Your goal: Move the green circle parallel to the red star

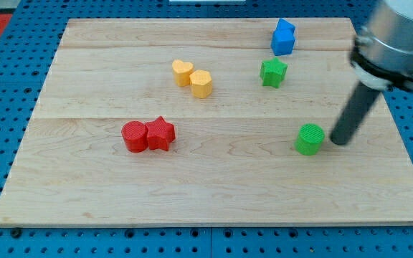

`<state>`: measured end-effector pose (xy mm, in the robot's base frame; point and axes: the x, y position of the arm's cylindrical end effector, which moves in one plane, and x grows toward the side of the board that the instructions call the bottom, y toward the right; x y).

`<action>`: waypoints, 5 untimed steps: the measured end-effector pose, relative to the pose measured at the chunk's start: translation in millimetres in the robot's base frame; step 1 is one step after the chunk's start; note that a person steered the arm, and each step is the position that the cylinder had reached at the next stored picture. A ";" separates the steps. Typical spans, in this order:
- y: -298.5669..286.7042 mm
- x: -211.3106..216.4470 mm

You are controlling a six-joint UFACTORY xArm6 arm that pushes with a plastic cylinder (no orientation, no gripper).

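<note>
Toward the view's right of the red star, well apart from it and a touch lower, sits the green circle. Our tip stands just beside the circle on the side away from the star; whether it touches, we cannot tell. We carry no pincer, so nothing is clenched or grasped. We judge the risk is an off-centre push: the round block could roll off our tip and drift out of line with the star. Pushed too far, it could strike the red star. Our rod leans up toward the view's upper right.
</note>
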<state>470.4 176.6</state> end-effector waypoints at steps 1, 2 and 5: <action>-12.0 -11.4; 24.7 44.4; -56.4 82.1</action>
